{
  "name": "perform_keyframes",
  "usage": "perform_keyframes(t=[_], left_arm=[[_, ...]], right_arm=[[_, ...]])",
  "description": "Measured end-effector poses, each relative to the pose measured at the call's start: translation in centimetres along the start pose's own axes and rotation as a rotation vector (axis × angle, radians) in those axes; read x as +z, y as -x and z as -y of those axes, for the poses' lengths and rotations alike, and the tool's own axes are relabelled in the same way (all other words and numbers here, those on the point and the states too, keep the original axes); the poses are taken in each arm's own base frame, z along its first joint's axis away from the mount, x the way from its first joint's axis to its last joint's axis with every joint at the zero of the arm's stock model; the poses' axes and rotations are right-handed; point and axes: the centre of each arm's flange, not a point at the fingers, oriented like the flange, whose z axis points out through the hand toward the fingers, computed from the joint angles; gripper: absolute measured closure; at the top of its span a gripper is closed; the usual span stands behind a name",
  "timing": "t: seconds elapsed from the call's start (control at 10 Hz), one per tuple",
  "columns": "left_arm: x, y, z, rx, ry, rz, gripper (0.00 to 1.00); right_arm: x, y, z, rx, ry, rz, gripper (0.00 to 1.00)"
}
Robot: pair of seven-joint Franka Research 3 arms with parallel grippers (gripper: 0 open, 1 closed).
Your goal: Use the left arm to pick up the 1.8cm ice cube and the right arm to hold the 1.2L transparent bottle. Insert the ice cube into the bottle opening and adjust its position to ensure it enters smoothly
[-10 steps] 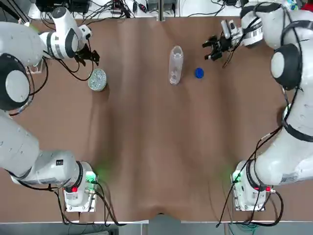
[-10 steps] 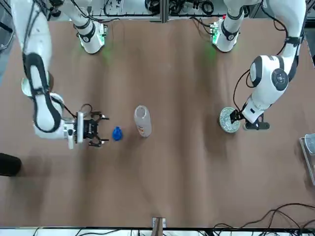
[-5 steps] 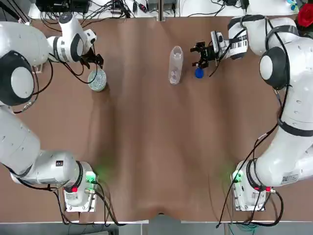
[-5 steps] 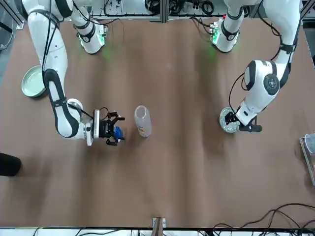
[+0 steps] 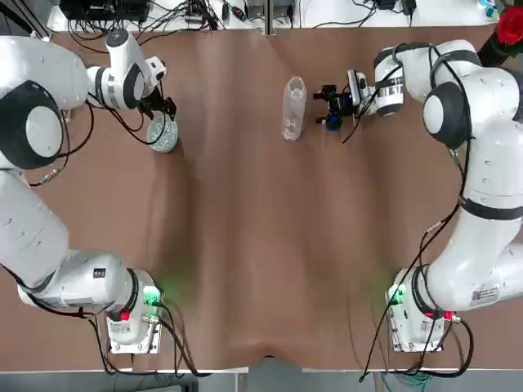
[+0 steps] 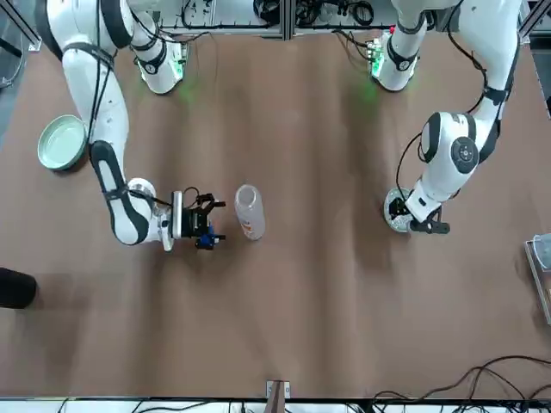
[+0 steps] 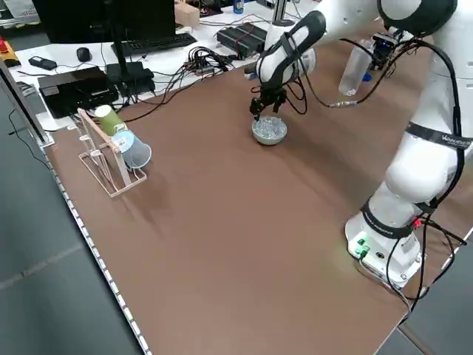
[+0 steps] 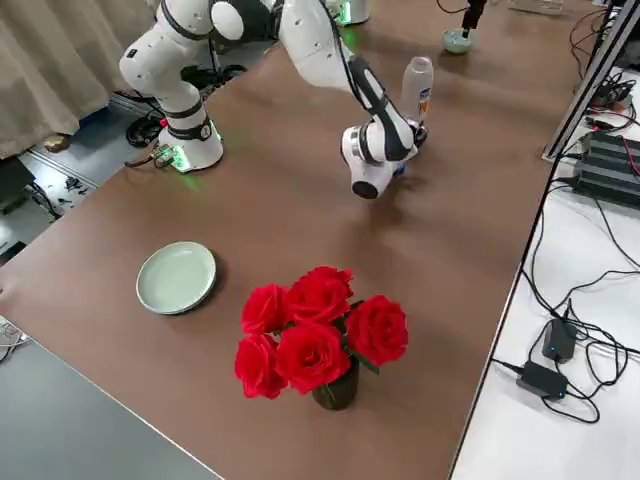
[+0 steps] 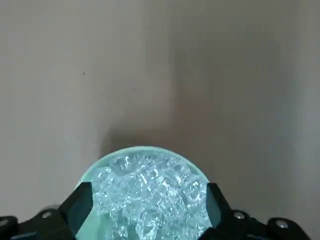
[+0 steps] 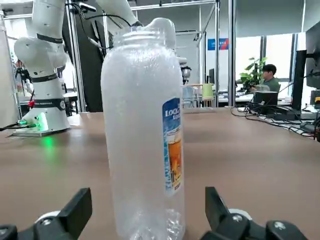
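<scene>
While neither grasp is made yet | transparent bottle (image 5: 293, 107) upright on bench (image 5: 261, 245) | right gripper (image 10: 145, 220) fingers spread, just beside bottle | left gripper (image 9: 145, 210) fingers spread over dish of ice (image 5: 163, 134), well left of bottle | pick, hold, insert all remain

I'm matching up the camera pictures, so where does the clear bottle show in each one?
Top: the transparent bottle, upper middle.
Front: centre-left.
Left side: top right.
Right side: top, right of centre.
Left wrist: not in it.
Right wrist: centre, filling the frame.
Shared landmark: the right gripper beside it.
</scene>
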Motion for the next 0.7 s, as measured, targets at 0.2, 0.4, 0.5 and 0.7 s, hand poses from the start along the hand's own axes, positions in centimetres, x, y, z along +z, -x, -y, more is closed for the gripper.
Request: perform_keyframes(t=[0.2, 0.4, 0.5, 0.7], left_arm=[[0.7, 0.1, -0.1, 0.004, 0.0, 0.009, 0.0], [1.4, 0.3, -0.1, 0.005, 0.001, 0.02, 0.0], [1.6, 0.3, -0.1, 0.005, 0.001, 0.024, 0.0], [1.8, 0.4, -0.1, 0.005, 0.002, 0.028, 0.0]], right_arm=[[1.0, 0.4, 0.4, 0.001, -0.013, -0.014, 0.0], [1.9, 0.8, 0.8, -0.006, -0.026, -0.021, 0.0], [2.0, 0.9, 0.9, -0.005, -0.028, -0.023, 0.0], [2.5, 1.4, 1.2, 0.003, -0.026, -0.031, 0.0]])
